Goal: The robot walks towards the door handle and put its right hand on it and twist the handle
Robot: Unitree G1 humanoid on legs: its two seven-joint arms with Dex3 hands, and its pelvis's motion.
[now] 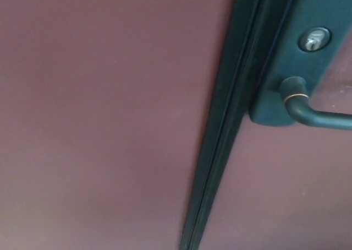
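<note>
Sticking out at the right edge, the dark handle (316,117) runs off the pic. It sits on a dark plate (289,57) w/ a keyhole (314,39) above. Door (110,118) is reddish-brown. No hand shows, so can't tell its state.

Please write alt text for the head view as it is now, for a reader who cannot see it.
A dark lever door handle on a dark backplate with a keyhole sits at the right edge of a maroon door; its end is cut off. No robot hand shows.
</note>
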